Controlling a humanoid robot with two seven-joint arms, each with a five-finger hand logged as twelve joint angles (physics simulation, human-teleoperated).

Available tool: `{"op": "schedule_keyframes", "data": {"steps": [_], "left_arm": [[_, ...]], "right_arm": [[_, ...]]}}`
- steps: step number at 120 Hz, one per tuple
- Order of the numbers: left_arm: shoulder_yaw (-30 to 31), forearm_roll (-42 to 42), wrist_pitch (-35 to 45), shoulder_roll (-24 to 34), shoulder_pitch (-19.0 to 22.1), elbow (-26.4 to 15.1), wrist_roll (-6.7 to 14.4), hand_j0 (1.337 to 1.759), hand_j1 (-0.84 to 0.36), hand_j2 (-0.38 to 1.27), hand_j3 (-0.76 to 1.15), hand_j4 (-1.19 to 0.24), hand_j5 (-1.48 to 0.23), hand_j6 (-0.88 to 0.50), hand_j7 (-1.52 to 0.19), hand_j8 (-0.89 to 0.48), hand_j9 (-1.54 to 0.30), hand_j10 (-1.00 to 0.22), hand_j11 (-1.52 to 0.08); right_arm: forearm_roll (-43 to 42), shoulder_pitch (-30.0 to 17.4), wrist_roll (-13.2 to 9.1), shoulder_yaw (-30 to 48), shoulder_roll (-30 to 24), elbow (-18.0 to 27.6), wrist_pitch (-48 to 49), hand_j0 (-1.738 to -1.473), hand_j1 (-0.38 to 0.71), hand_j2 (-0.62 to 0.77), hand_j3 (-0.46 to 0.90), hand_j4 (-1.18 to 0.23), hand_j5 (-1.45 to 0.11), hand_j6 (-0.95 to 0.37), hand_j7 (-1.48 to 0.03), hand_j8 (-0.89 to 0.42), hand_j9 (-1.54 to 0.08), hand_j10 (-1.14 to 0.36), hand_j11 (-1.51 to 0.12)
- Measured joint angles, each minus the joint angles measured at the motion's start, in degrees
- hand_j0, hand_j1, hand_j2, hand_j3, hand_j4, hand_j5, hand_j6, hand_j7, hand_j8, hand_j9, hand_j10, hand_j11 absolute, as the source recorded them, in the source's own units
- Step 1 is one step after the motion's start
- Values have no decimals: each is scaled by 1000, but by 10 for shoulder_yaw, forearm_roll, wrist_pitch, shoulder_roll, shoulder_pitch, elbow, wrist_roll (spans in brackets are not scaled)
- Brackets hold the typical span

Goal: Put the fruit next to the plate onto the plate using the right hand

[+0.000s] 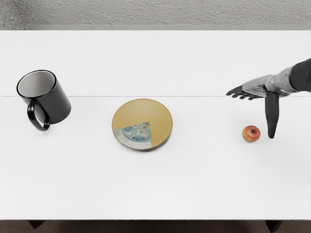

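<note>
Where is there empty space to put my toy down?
Bare table runs along the front edge, between mug and plate, and between plate and apple. Crowded only around the apple, where the right hand hovers.

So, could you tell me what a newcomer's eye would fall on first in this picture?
Probably the right hand near the right edge, fingers spread above the white table, its thumb pointing down just right of the small red apple. After that, the yellow plate at the centre, with no fruit on it, and the black mug far to the left.
</note>
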Motion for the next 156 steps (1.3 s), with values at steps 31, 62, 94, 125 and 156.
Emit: {"op": "schedule_keyframes", "data": {"steps": [31,62,94,125,156], "left_arm": [[0,0,0,0,0,0,0,1658,339,2,0,-9,-11,-9,-11,-9,-11,-9,-11],[0,0,0,0,0,0,0,1658,339,2,0,-9,-11,-9,-11,-9,-11,-9,-11],[0,0,0,0,0,0,0,1658,339,2,0,-9,-11,-9,-11,-9,-11,-9,-11],[0,0,0,0,0,0,0,1658,339,2,0,-9,-11,-9,-11,-9,-11,-9,-11],[0,0,0,0,0,0,0,1658,339,2,0,-9,-11,-9,-11,-9,-11,-9,-11]], "right_arm": [[-130,-61,0,2,3,38,-161,-1658,-349,0,0,-5,-1,-7,0,-6,0,-4,0],[-212,-144,0,2,16,78,-258,-1658,-349,1,0,-6,-1,-8,0,-6,-1,-5,0],[-279,-209,0,2,7,99,-328,-1658,-342,1,0,-13,-10,-16,-9,-14,-9,-12,-9],[-308,-227,0,2,12,90,-365,-1658,-220,-19,0,-117,-144,-120,-143,-118,-144,-115,-143],[-343,-248,0,1,37,85,-407,-1658,-175,-26,0,-154,-193,-157,-192,-155,-192,-153,-192]]}}
